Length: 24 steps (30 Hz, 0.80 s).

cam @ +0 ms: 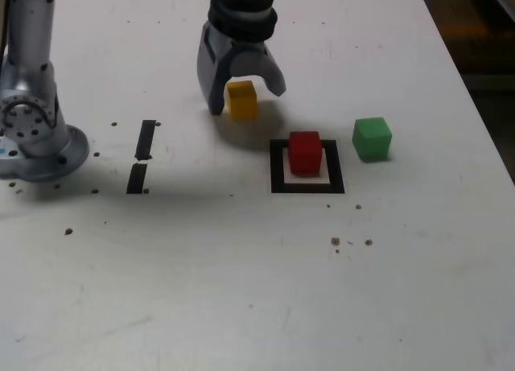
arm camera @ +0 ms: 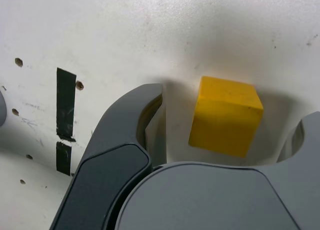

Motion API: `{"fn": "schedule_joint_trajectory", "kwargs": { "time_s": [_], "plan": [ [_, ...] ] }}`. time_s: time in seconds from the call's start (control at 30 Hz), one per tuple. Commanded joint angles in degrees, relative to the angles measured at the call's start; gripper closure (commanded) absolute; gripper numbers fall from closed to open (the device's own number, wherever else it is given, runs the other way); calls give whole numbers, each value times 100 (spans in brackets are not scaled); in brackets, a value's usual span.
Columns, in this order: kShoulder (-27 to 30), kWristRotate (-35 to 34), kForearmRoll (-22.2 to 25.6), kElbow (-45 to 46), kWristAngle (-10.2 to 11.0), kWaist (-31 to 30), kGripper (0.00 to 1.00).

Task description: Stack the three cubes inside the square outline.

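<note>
Yellow block (cam: 243, 101), resting on the white table (cam: 161, 274) between the two fingers of the claw (cam: 248, 101), with a gap on either side in the wrist view. The claw is spread wide around it and pinches nothing. Red block (cam: 305, 154), in the exterior view to the right of the claw and nearer the camera, standing inside the black square outline (cam: 278, 186), toward its far side. Green block (cam: 372, 140), farther to the claw's right in that view, on the table outside the outline. Two black tape strips (cam: 146, 139), to the claw's left in the exterior view, laid nearly end to end. Robot base (cam: 56, 155), farther left of the claw, beyond the strips.
</note>
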<state>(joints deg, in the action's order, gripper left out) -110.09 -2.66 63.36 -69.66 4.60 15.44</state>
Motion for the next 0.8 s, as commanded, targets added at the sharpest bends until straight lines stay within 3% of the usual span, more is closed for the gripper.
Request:
{"fn": "schedule_joint_trajectory", "kwargs": {
  "time_s": [0.0, 0.13, 0.37, 0.47, 0.77],
  "plan": [
    [-129, 73, -54, -5, 30, 31, 16],
    [-241, 205, -96, -36, 109, 55, 27],
    [-111, 317, -272, -26, 246, 63, 68],
    [-79, 346, -388, 0, 236, 64, 73],
    [-27, 529, -286, -159, 114, 55, 75]
  ]
}}
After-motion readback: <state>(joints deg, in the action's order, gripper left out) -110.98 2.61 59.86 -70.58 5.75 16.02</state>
